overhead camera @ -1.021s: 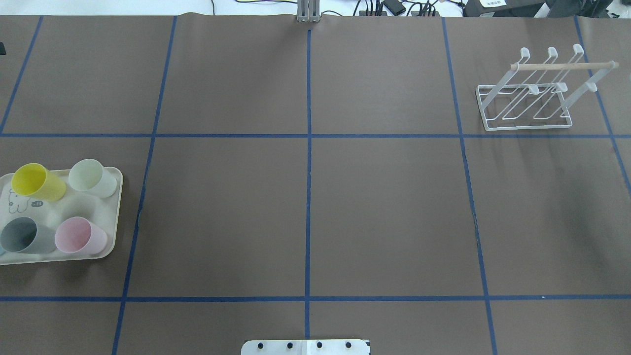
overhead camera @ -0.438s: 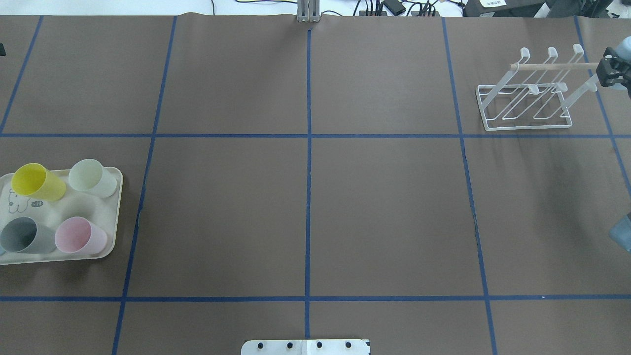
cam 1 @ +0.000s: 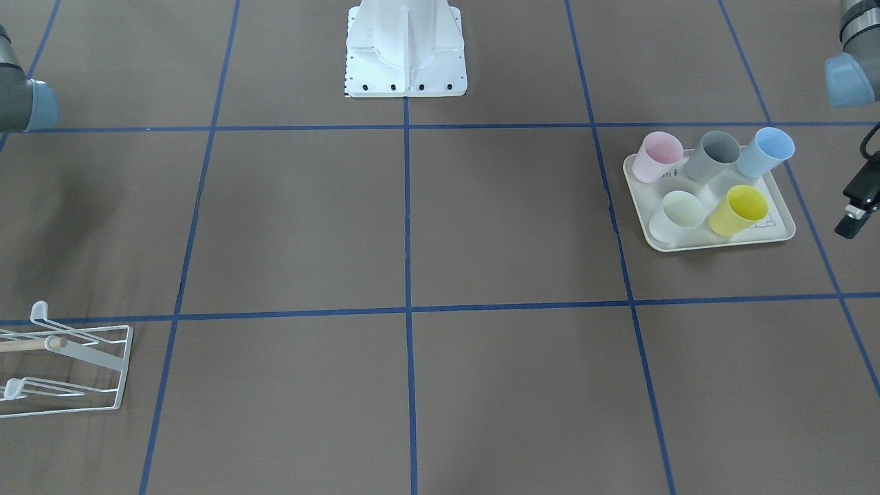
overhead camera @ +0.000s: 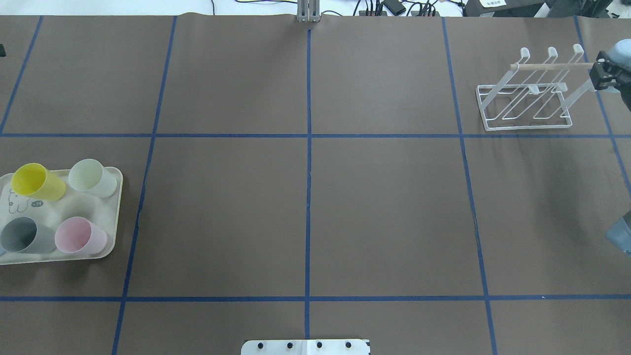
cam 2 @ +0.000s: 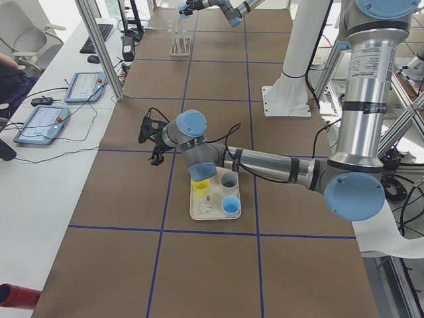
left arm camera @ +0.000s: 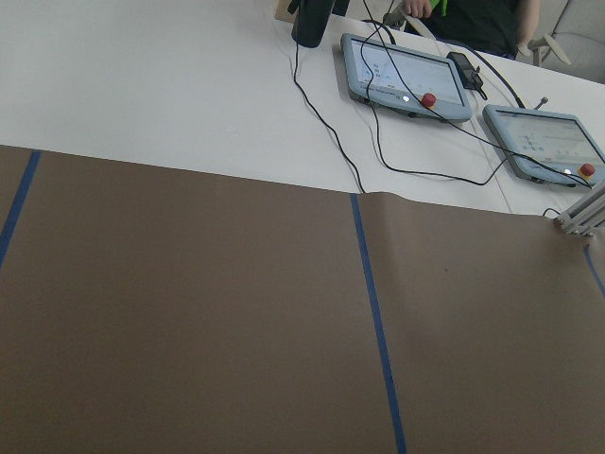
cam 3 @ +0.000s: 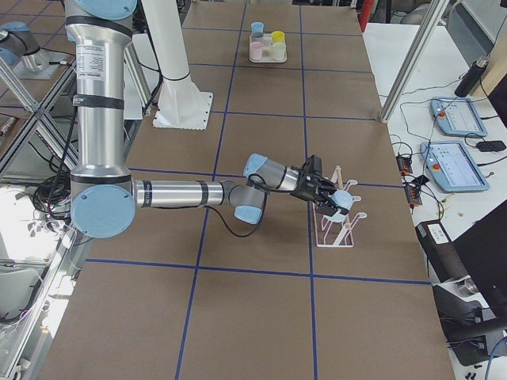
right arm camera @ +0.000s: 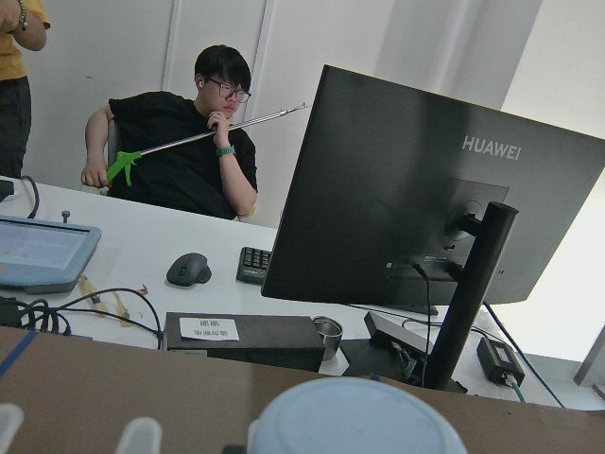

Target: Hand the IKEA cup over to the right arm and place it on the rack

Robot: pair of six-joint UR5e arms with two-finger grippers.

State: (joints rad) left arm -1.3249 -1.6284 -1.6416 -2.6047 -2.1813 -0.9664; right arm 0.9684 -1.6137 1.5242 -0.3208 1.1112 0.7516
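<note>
My right gripper is at the right edge of the overhead view, shut on a pale blue IKEA cup. It holds the cup at the right end of the white wire rack, by the wooden rod. The cup fills the bottom of the right wrist view, with white prong tips to its left. My left gripper is open and empty. It hovers over the table just past the tray's outer side, and it also shows in the exterior left view.
A cream tray on the robot's left holds several cups: pink, grey, blue, pale green and yellow. The white robot base stands at the table's near edge. Operators' desks with screens lie beyond the far edge.
My right gripper with the cup came into the overhead view from the right edge and moved left, up to the rack's right end. The tray and cups have not moved.
</note>
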